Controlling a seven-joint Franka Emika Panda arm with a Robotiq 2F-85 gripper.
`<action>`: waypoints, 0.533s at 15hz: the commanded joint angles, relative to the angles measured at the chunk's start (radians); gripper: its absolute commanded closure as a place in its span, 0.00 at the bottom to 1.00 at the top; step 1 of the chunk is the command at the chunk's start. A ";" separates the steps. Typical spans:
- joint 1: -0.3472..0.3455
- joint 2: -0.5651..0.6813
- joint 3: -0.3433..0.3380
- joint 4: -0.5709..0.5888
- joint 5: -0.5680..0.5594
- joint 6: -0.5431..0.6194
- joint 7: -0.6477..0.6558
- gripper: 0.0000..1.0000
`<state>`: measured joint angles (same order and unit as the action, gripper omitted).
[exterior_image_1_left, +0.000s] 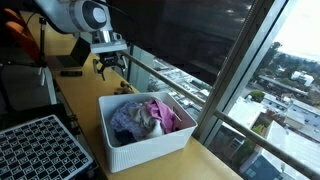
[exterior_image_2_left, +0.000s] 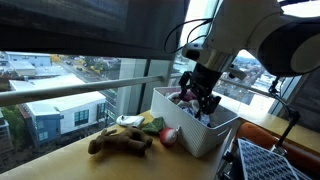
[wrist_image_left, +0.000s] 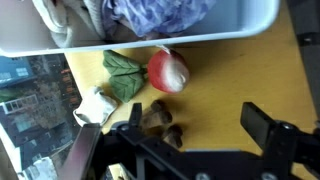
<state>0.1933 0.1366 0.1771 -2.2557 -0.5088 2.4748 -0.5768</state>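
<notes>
hovering with its fingers spread wide and gripping nothing, the hand (wrist_image_left: 195, 130) hangs above a brown plush toy (wrist_image_left: 160, 120) that lies on the yellow wooden counter (wrist_image_left: 240, 80). just beside the toy sits a red soft radish with green leaves (wrist_image_left: 168, 70). close behind it stands a white plastic bin (exterior_image_1_left: 150, 148) stuffed with crumpled purple and pink cloths (exterior_image_1_left: 140, 118).

Both exterior views near, facing the white bin (exterior_image_1_left: 150, 150) from opposite sides, wrist view looking down beside it
</notes>
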 joint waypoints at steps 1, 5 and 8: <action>-0.008 0.134 -0.042 0.116 -0.202 0.063 0.019 0.00; -0.013 0.259 -0.070 0.206 -0.289 0.065 0.079 0.00; -0.007 0.312 -0.055 0.223 -0.246 0.032 0.126 0.00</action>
<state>0.1780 0.3922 0.1110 -2.0737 -0.7626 2.5341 -0.5007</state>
